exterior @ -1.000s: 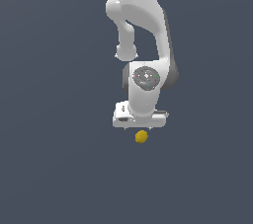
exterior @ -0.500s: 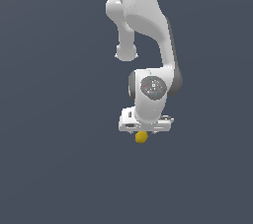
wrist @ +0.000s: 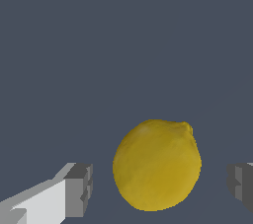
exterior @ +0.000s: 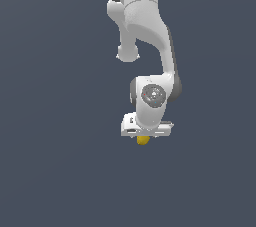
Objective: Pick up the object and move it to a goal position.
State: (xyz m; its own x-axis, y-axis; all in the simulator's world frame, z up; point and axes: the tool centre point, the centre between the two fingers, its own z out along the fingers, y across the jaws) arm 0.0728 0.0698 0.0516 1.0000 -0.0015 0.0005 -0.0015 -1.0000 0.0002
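One lemon (wrist: 157, 166) sits between your claw's (wrist: 160, 184) fingers (wrist: 79, 188); jaws stand apart, gaps visible on both sides, nothing clamped

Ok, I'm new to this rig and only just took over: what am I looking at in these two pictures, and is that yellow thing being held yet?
Both pictures are simulator renders of one white robot arm. The exterior view is from a camera off the arm and shows the lower part of the arm reaching down over a plain dark grey surface. The wrist view is from a camera mounted on the arm's wrist, looking past its claw.

The only thing on the surface is a small yellow lemon. In the exterior view it peeks out just under the claw.

In the wrist view, the grey fingertips stand on either side of the lemon, with a visible gap on each side. So the claw is open around it and is not gripping it; nothing is held. No goal marker shows in either picture.
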